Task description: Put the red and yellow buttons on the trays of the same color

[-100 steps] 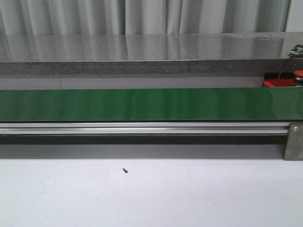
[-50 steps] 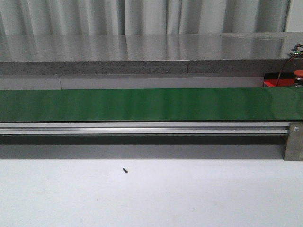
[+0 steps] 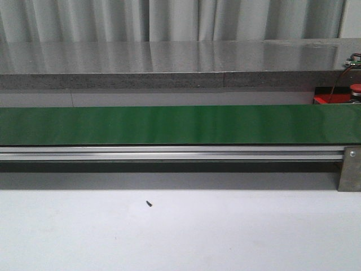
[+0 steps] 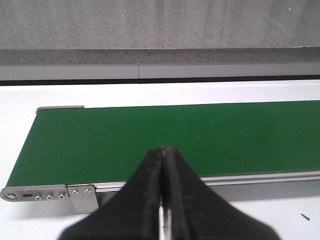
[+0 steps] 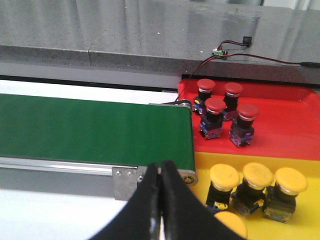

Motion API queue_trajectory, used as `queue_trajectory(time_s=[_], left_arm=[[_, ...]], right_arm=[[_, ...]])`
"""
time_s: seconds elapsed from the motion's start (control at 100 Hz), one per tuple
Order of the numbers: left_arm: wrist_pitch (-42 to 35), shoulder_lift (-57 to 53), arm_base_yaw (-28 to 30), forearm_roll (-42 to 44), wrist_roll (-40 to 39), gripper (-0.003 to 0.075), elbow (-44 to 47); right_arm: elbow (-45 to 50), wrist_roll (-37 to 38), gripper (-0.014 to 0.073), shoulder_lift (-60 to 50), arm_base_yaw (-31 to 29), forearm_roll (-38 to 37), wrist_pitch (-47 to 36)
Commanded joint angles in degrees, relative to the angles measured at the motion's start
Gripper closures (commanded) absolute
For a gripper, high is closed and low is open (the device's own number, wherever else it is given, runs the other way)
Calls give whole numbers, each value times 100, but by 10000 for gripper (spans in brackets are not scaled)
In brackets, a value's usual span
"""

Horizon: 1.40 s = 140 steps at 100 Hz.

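Observation:
In the right wrist view, several red buttons (image 5: 215, 106) stand upright on the red tray (image 5: 290, 115), which lies beyond the belt's end. Several yellow buttons (image 5: 257, 175) stand on the yellow tray (image 5: 202, 162) beside it. My right gripper (image 5: 160, 165) is shut and empty, over the belt's end bracket and short of the trays. My left gripper (image 4: 164, 149) is also shut and empty, above the near edge of the bare green belt (image 4: 175, 130). In the front view only a corner of the red tray (image 3: 330, 99) and one red button (image 3: 355, 87) show at the far right; neither gripper appears there.
The long green belt (image 3: 169, 124) runs across the table on an aluminium rail (image 3: 169, 151) with a metal bracket (image 3: 350, 168) at its right end. A raised grey ledge (image 3: 169, 79) runs behind it. A thin wire with a small board (image 5: 220, 51) lies on the ledge above the red tray.

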Motion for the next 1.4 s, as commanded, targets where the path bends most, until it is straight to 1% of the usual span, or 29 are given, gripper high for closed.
queue_trajectory(time_s=[0.0,0.15,0.42,1.39], left_arm=[[-355,21,-41,-125,7,740,-144],[-355,21,-41,-125,7,740,-144],[-355,21,-41,-125,7,740,-139],[-355,21,-41,-125,7,740,-139]], right_arm=[[328,47,662,-307,12,-82,-703],[957,47,662,-915,12,-82,-878],[1627,92,662,-894,12,-114,-1682],[1628,92,662,-894,12,-139,-1690]])
